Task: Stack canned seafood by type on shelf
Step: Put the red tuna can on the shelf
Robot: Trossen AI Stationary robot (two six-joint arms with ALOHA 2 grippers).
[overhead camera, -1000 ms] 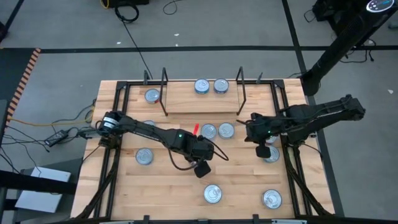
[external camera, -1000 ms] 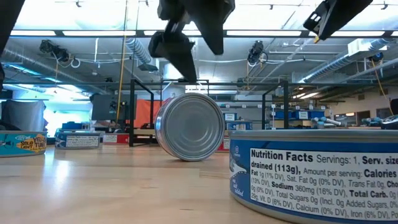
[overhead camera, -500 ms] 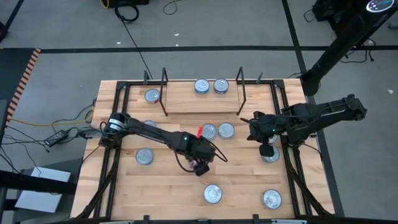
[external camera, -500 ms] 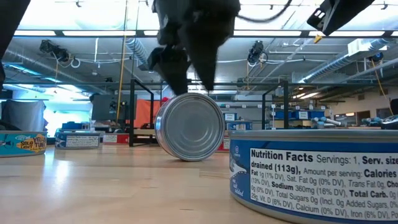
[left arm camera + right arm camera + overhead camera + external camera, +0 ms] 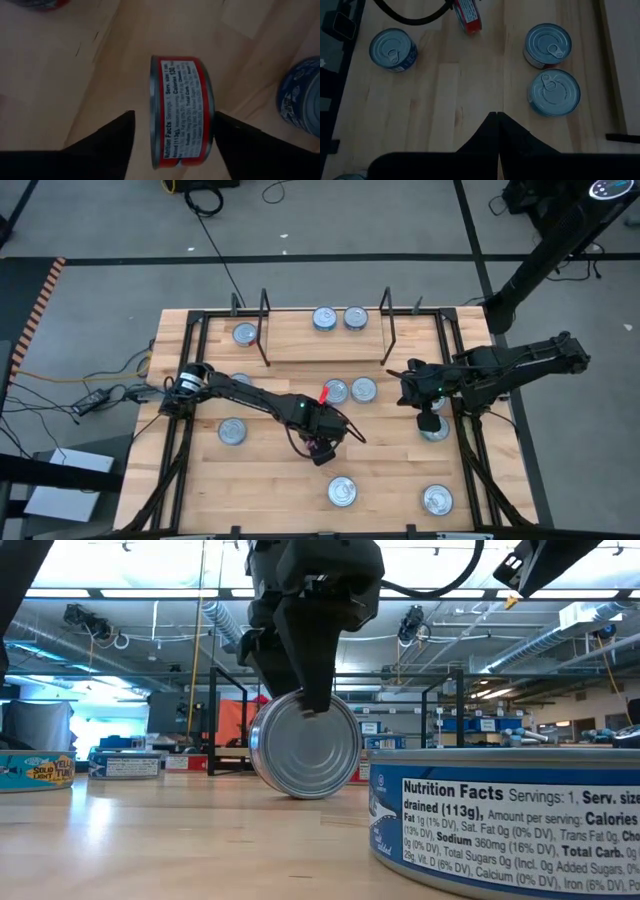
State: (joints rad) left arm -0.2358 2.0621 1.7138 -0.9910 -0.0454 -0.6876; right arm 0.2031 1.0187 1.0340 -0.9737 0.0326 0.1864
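Two tins [image 5: 340, 318] sit on the shelf [image 5: 300, 340] at upper centre; the rest wait on the surface. Left gripper [image 5: 172, 131] jaws spread around a red tin [image 5: 182, 110] (on edge); right gripper [image 5: 498, 131] pressed together.

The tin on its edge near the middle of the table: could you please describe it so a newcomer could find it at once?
Start at the shelf at the table's far edge, then come forward past the two tins lying flat just in front of it. Under the left claw, whose open fingers straddle it, stands the red-labelled tin. Unlike every other tin in view, it stands on its rim, not flat.
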